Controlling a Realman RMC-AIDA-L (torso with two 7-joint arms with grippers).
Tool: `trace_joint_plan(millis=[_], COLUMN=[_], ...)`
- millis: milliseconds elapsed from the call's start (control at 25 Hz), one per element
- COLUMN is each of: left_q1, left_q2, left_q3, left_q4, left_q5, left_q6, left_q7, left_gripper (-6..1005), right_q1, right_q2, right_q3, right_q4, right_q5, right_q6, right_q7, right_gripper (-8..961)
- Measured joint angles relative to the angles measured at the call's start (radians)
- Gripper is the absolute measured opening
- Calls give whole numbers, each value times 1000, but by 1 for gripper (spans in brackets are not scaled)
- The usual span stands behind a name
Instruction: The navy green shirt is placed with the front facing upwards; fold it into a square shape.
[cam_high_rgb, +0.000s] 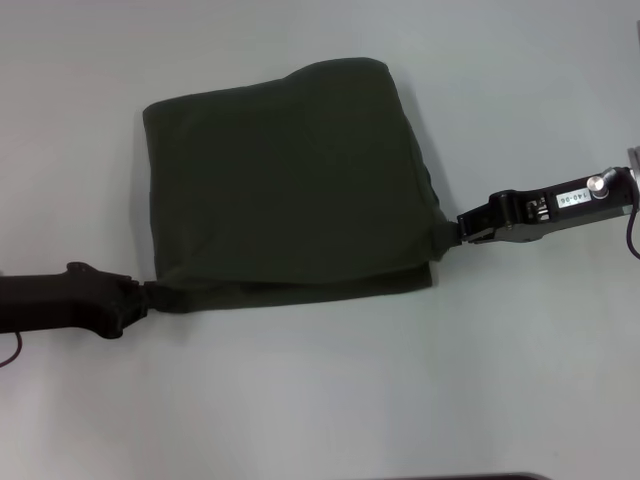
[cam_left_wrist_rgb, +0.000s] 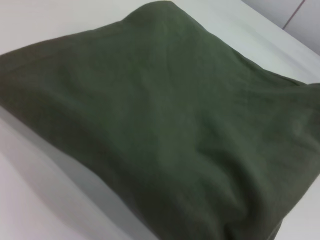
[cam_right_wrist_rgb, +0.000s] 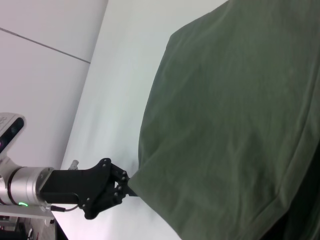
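Pinching the navy green shirt (cam_high_rgb: 285, 180) at two corners: left hand (cam_high_rgb: 148, 293) and right hand (cam_high_rgb: 452, 228) both clamped on cloth. Soft, limp, light; grip hems only.

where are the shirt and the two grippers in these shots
navy green shirt (cam_high_rgb: 285, 185), head view, middle of the folded top layer
left gripper (cam_high_rgb: 148, 293), head view, tip at the shirt's near left corner
right gripper (cam_high_rgb: 458, 228), head view, tip at the shirt's right edge
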Motion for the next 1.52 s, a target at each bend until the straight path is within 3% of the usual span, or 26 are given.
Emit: trace_joint_plan(millis=[1040,1520], left_q1=[7,11], left_q2=[5,6], left_q3=[-26,-27], left_q4=[16,47], left_q5=[25,25], left_q6=[11,59], left_q7=[-6,-1], left_gripper=[7,92], right_q1=[-31,-34], right_q2=[-15,-20], right_q3=[1,0], right_q4=[16,18], right_q5=[-8,-3], right_q6=[4,6], right_q7=[14,38], right_gripper=[24,29])
